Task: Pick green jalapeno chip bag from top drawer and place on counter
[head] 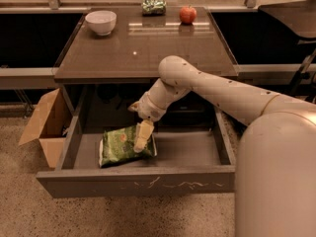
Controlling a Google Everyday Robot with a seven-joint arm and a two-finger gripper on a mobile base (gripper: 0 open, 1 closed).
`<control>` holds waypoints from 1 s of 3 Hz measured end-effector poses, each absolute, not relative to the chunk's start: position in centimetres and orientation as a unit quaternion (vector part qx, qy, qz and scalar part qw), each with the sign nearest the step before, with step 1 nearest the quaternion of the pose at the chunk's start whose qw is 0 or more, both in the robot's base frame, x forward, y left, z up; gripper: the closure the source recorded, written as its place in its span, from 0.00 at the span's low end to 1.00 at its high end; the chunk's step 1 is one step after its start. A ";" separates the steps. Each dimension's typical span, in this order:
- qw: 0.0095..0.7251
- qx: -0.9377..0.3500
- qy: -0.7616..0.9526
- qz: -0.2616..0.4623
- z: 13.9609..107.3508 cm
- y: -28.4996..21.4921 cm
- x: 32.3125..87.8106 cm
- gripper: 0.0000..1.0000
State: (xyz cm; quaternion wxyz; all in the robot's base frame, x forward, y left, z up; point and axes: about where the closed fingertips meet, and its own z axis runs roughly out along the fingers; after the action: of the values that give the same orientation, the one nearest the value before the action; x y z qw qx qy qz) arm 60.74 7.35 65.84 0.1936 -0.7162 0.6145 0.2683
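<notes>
The green jalapeno chip bag [118, 145] lies flat on the floor of the open top drawer [138, 181], left of its middle. My gripper [141, 141] hangs down from the white arm [212, 88] and rests over the bag's right end, touching or just above it. The counter [143, 48] is the glossy dark-brown tabletop above the drawer.
On the counter stand a white bowl [100, 22] at the back left, a small green-and-silver packet [153, 6] at the back middle and a red apple [187, 14] at the back right. A brown cardboard box [45, 125] sits left of the drawer. A chair base [306, 68] at the right is mostly hidden by my arm.
</notes>
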 end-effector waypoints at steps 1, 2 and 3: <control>0.180 -0.718 0.611 0.281 63.4 9.0 61.3 0.00; 0.171 -0.721 0.608 0.286 62.0 9.9 61.1 0.18; 0.176 -0.724 0.601 0.288 62.1 10.2 60.4 0.41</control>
State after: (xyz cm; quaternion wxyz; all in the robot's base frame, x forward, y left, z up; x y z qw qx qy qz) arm 60.41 10.18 62.14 0.1758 -0.7241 0.6014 0.2882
